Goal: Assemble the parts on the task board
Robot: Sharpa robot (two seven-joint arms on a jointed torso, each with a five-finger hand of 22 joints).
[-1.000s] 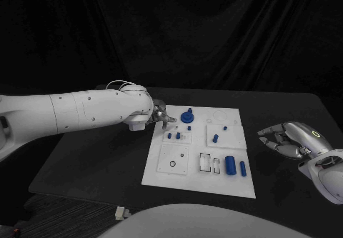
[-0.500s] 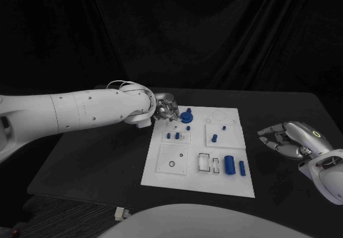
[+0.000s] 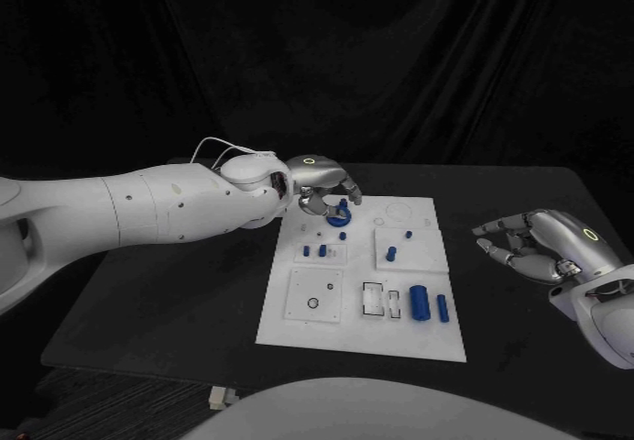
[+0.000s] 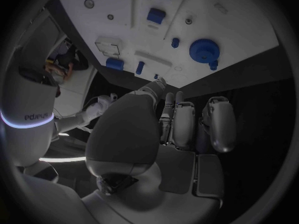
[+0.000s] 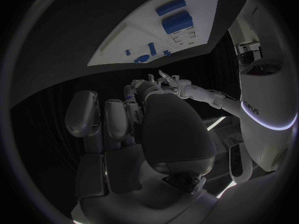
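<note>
Long blue cylinder (image 3: 419, 302) lies lengthwise (board's near-far axis).

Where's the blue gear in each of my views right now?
Head view: the blue gear sits at the white board's far left corner, right under the left hand.
Left wrist view: gear beyond the fingers.
Right wrist view: small blue shape at the board's far end.
Shared landmark: the big blue cylinder.
</note>
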